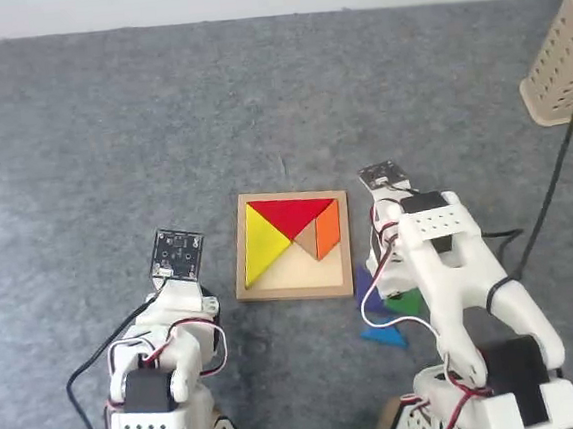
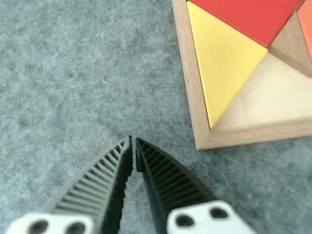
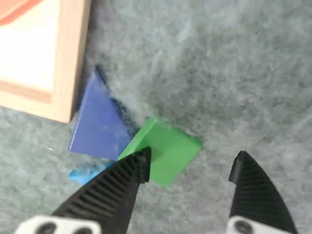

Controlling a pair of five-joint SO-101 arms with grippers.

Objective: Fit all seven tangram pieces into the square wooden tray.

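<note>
As the green piece (image 3: 168,148) lies by one tip, your right claw (image 3: 192,156) gapes, likely to straddle it; your left claw (image 2: 133,140) sits clenched, empty.

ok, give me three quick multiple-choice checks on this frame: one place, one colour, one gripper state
1. Relative to the tray, the green piece lies:
A inside it
B outside it, on the grey mat by the right gripper
C on its rim

2. In the high view, the piece along the tray's left wall is:
A blue
B yellow
C green

3. The left gripper is:
A wide open
B shut on a piece
C shut, holding nothing

Answers:
1 B, the right wrist view shows the green piece on the mat past the tray's corner, at the open gripper.
2 B, the yellow piece runs along that wall.
3 C, its fingertips meet over bare mat.
</note>
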